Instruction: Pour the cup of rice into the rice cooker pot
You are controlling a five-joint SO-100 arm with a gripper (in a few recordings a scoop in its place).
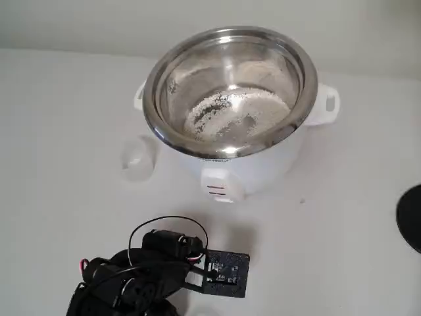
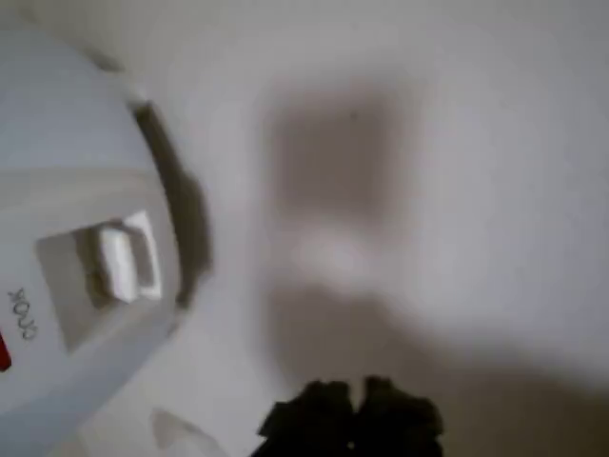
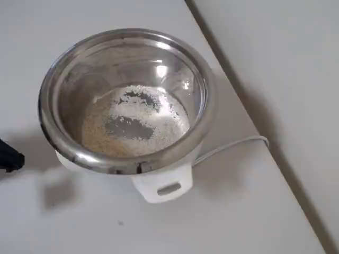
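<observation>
Rice (image 3: 135,127) was spread across rice cooker pot (image 1: 299,66) bottom, near table's far edge. Cup (image 1: 138,158) was set upright beside it, presumably emptied. Gripper (image 2: 350,419) state could not be told.

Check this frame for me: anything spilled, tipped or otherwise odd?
Nothing stands out. The rice lies inside the rice cooker pot, no grains visible on the table, and the cup stands beside the cooker.
</observation>
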